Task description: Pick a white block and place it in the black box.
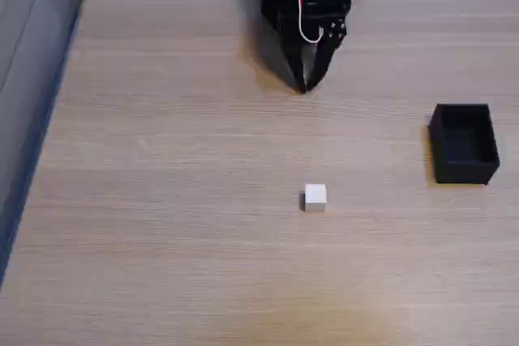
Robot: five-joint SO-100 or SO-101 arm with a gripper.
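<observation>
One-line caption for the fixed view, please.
Black gripper, fingertips together, at the table's far edge; white block lies mid-table, black box at right.

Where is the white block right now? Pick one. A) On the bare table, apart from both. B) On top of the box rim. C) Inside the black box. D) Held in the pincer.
A: the white block sits alone on the table, with the pincer and the black box both apart from it.
</observation>
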